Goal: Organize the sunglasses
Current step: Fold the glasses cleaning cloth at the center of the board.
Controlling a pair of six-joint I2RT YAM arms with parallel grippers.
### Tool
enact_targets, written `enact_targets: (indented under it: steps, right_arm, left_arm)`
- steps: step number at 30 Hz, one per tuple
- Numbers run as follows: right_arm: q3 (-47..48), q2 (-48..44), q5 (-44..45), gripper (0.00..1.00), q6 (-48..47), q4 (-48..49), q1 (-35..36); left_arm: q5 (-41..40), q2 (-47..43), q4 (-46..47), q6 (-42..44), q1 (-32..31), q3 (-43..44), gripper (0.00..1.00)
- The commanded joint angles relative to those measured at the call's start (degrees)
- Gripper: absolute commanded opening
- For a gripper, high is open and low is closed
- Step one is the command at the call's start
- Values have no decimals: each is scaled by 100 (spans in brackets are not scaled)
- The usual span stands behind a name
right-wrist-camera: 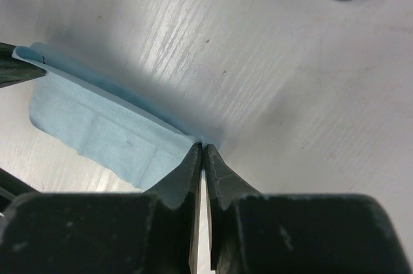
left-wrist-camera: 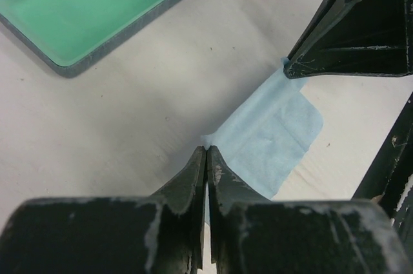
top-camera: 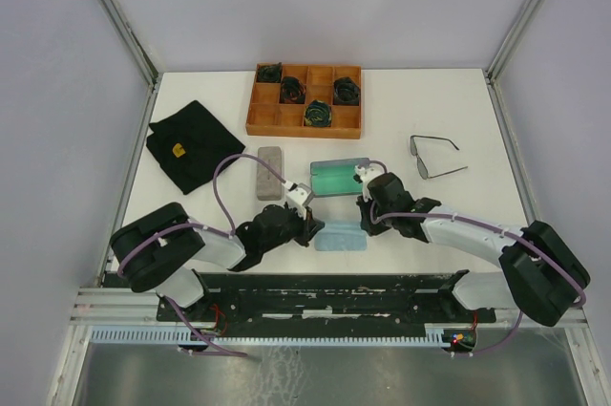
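One pair of sunglasses (top-camera: 434,156), thin dark wire frame with its arms unfolded, lies on the table to the right, apart from both arms. A light blue cloth (top-camera: 342,237) lies stretched between my two grippers near the front edge. My left gripper (left-wrist-camera: 206,150) is shut on one corner of the cloth (left-wrist-camera: 271,135), a blue sliver showing between its jaws. My right gripper (right-wrist-camera: 202,147) is pinched on the opposite corner of the cloth (right-wrist-camera: 97,129), its tips touching. From above, the left gripper (top-camera: 313,224) and right gripper (top-camera: 366,224) face each other across the cloth.
A green-lined case (top-camera: 339,175) lies open just behind the cloth. A grey case (top-camera: 271,173) lies to its left, and a black cloth (top-camera: 191,143) farther left. A wooden compartment tray (top-camera: 305,121) with dark green coiled bundles stands at the back.
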Motion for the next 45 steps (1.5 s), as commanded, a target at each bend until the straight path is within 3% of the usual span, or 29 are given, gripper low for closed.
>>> enact_targets:
  steps: [1, 10, 21, 27, 32, 40, 45]
  right_arm:
    - [34, -233, -173, 12, 169, -141, -5]
    - [31, -443, -494, 21, 329, -447, -6]
    - [38, -476, -869, 23, 521, -806, -9]
    - [153, -753, -754, 38, 646, -1387, -10]
    - [346, -1285, -227, 50, 753, -1954, -9]
    - [571, -1640, 502, 51, 1066, -2122, -8]
    - [606, -1293, 381, 52, 789, -1745, -5]
  left_arm:
    - [53, 8, 167, -268, -70, -66, 9]
    - [129, 43, 115, -504, -111, -160, 16]
    - [147, -71, -19, -783, -296, -330, 21]
    - [161, -217, -136, -1132, -361, -565, 24]
    - [68, -892, -735, -1338, -366, -745, 33]
    - [-57, -2246, -1903, -1349, -365, -890, 49]
    - [-992, -3021, -2929, -1869, -351, -716, 50]
